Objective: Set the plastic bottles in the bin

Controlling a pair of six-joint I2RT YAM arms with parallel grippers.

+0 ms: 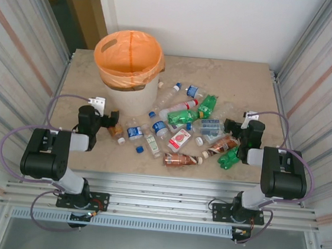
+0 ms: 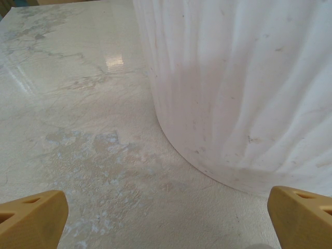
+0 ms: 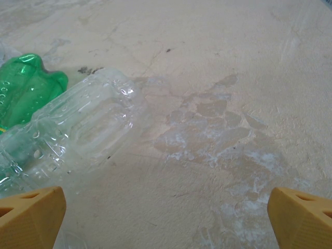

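Left gripper [image 1: 114, 119] and right gripper [image 1: 232, 127] are hanging wide open, empty. The plastic bottles [image 1: 182, 115] are lying flat between them, pointing every which way, beside the bin [image 1: 136, 97] on a marbled table [image 1: 241, 85] with corrugated walls [image 1: 19, 55].

The bin [image 1: 134, 97] stands back left on the table [image 1: 247, 85]; the plastic bottles [image 1: 182, 115] lie right of it

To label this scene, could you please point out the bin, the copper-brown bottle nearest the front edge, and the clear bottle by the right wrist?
Bin [image 1: 134, 97]: top view, white side wall.
Copper-brown bottle [image 1: 179, 160]: top view, mid-body.
Clear bottle [image 3: 88, 124]: right wrist view, crumpled body.
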